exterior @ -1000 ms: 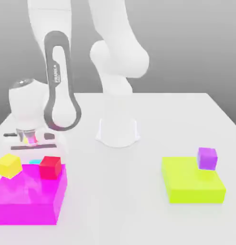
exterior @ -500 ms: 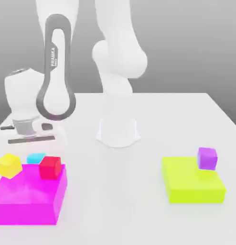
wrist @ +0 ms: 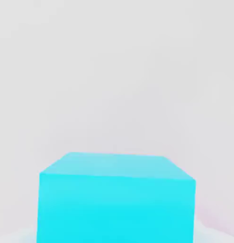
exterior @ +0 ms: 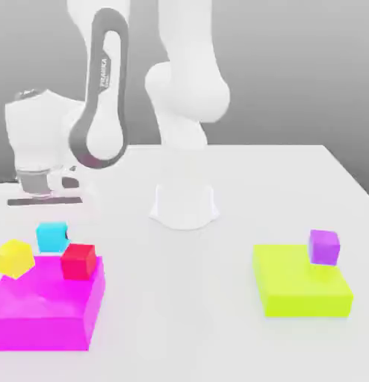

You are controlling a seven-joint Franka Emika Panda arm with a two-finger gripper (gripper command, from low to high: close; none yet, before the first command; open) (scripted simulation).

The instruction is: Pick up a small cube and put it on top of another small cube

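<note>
Magenta block (exterior: 45,313) nearest, at the exterior view's left, low and flat on the white table (exterior: 187,313). Red cube (exterior: 78,262) sits on its far right corner; yellow cube (exterior: 14,258) tilted at its far left corner. Small cyan cube (exterior: 51,236) just beyond the block's far edge, between yellow and red, lifted off the table; it looms large in the hand view (wrist: 116,199). Gripper (exterior: 45,195) above and slightly farther back, fingers closed with the cube between them. Lime block (exterior: 301,282) to the right, purple cube (exterior: 323,247) on its far right corner. Arm base (exterior: 184,205) farthest.
</note>
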